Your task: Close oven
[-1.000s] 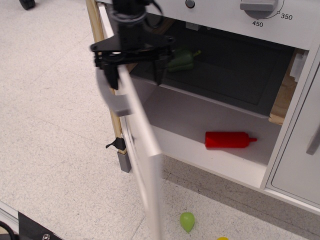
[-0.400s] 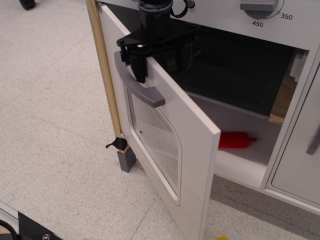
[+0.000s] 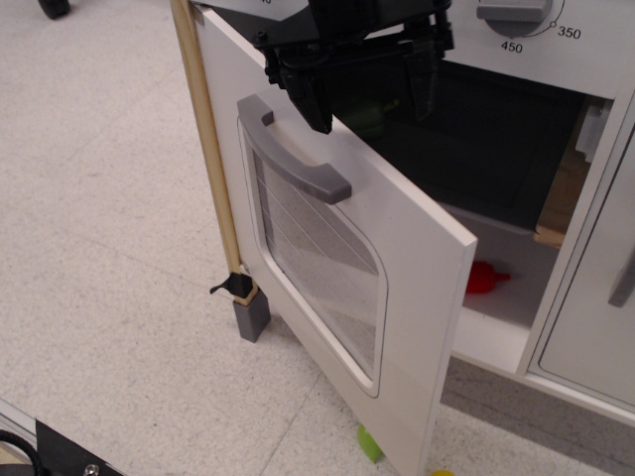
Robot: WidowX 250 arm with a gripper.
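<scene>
**Toy oven door part-way shut, arm at its top edge**

A black end effector (image 3: pixel 365 84) hangs over the upper edge of the oven door (image 3: pixel 397 288), its fingers spread and holding nothing; one finger (image 3: pixel 316 99) drops in front of the panel just above the grey bar handle (image 3: pixel 296 149). The oven (image 3: pixel 496 188) fills the right of the scene, its door hinged at the left by the wooden post (image 3: pixel 208 149) and standing roughly half open. The closing push appears under way; the next move likely calls for pressing the door on rightward and farther in until flush. Inside, a dark tray (image 3: pixel 486 149) holds a green item (image 3: pixel 369 117), mostly hidden, and a red bottle (image 3: pixel 483 278) lies on the lower shelf (image 3: pixel 516 302).
</scene>
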